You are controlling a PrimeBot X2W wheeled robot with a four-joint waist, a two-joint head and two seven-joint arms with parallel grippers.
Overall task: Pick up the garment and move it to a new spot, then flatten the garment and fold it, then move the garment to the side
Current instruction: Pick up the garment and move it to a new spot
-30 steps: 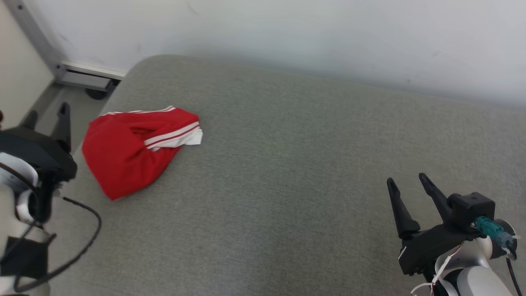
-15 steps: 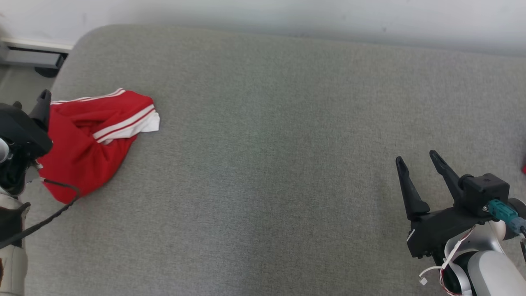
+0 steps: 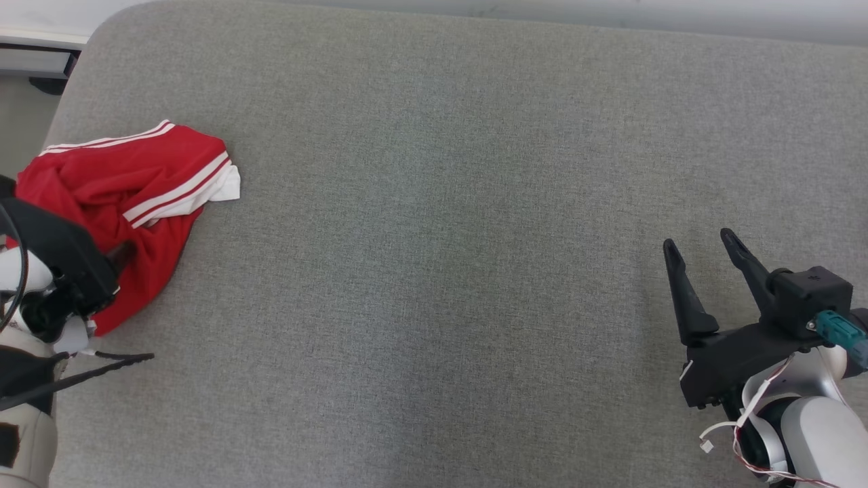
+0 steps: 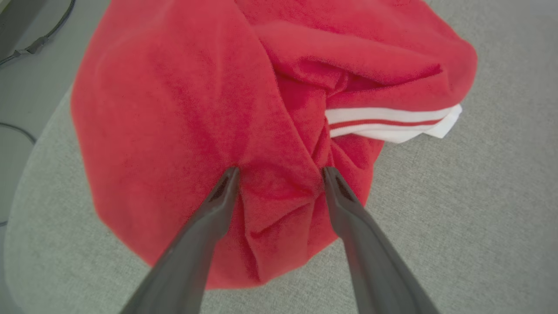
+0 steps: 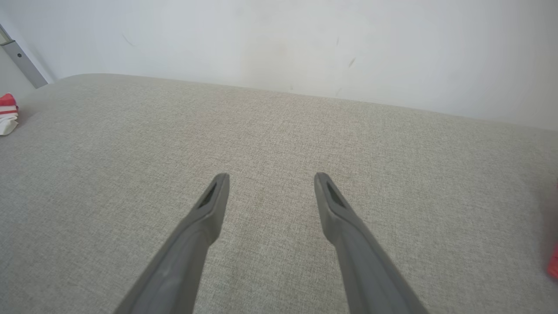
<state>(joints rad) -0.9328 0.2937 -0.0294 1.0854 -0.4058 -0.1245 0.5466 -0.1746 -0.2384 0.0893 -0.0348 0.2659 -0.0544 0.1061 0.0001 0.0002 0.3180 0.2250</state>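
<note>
Past the garment (image 4: pixel 183 109), cables (image 4: pixel 38 42) lie on the floor (image 4: pixel 26 87)

Cushion (image 3: pixel 447 271) lies open right of garment (image 3: pixel 102 176).

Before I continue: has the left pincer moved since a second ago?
Yes: the left pincer went down, and is now over the garment; garment unmoved on the cushion.

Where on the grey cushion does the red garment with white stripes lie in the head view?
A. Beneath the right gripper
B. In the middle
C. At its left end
C: the garment lies at the cushion's left end, with the open left gripper over it.
</note>
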